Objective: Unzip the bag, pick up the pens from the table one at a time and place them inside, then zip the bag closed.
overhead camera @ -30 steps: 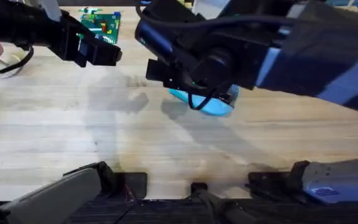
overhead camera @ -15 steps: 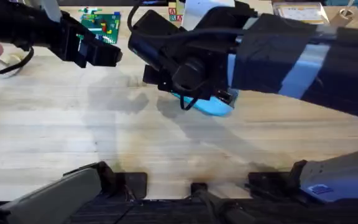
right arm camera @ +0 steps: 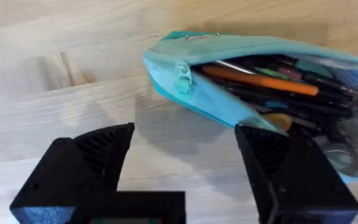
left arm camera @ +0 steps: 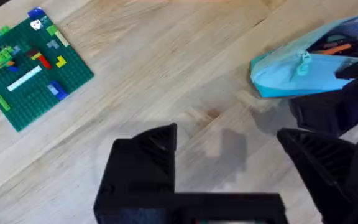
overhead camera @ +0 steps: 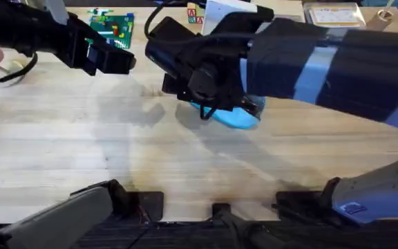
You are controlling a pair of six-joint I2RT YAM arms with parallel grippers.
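The light blue bag [right arm camera: 229,68] lies on the table [overhead camera: 81,152] with its zipper open, the pull [right arm camera: 183,78] at one end. Inside it lie pens: an orange one [right arm camera: 260,79] and several dark ones. My right gripper [right arm camera: 188,134] hovers open just beside the pull end, with nothing between its fingers. From overhead the right gripper [overhead camera: 185,90] and its arm cover most of the bag [overhead camera: 237,117]. My left gripper [overhead camera: 119,61] hangs open and empty over the table's far left. Its wrist view [left arm camera: 229,140] shows the bag [left arm camera: 291,74] a short way off.
A green brick baseplate [overhead camera: 112,28] [left arm camera: 30,68] lies at the back left. Boxes and small items [overhead camera: 337,12] line the far edge. A loose cable [overhead camera: 5,69] sits at the left edge. Bare wood spans the front of the table.
The right arm has come down a little over the bag's pull end. The left arm and the bag have not moved.
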